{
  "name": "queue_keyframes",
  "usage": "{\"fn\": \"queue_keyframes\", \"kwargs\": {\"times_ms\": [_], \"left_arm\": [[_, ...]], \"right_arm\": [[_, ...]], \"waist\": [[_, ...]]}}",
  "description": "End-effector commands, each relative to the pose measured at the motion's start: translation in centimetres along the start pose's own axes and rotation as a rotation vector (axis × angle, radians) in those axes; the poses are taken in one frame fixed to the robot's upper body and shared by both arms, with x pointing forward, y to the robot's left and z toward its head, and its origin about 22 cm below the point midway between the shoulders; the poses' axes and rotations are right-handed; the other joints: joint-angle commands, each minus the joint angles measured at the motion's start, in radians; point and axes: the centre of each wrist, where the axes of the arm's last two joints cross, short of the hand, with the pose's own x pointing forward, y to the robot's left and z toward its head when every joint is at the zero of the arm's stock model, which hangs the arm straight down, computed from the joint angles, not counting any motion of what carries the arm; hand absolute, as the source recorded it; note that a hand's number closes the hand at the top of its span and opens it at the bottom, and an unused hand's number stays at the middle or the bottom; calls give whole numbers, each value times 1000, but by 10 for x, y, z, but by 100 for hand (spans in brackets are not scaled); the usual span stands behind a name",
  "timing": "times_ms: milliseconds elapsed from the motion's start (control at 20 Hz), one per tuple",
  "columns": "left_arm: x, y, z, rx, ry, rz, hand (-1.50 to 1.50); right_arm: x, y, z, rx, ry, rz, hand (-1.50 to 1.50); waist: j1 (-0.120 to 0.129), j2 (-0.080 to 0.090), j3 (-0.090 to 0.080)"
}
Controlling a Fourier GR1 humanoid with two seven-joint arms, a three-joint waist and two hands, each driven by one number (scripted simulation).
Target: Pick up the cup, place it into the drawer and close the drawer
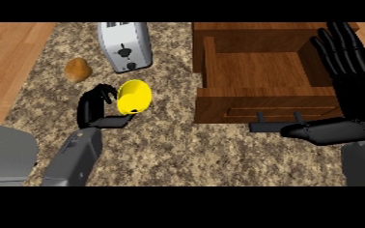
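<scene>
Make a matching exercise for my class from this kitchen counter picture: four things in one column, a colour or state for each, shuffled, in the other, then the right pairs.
Things:
1. toaster
2. cup
3. drawer
4. potato

Descriptions:
A. yellow, next to the left robot hand
B. brown, left of the toaster
C. wooden, pulled open
D. silver-grey with a black lever

Pairs: 1-D, 2-A, 3-C, 4-B.
</scene>
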Motion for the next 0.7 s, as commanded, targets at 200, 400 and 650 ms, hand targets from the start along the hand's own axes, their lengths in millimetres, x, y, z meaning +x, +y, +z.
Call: {"fn": "queue_keyframes", "kwargs": {"times_ms": [200,400,650], "left_arm": [[44,-79,-95,-181,-141,100,150],[78,-124,-126,-287,-147,109,150],[124,-166,-157,-317,-137,93,150]], "right_arm": [[-7,-20,8,-23,11,19,-150],[8,-9,13,-38,15,21,-150],[-6,-5,6,-42,4,10,-150]], "waist": [[11,-6,2],[18,-14,2],[12,-8,2]]}}
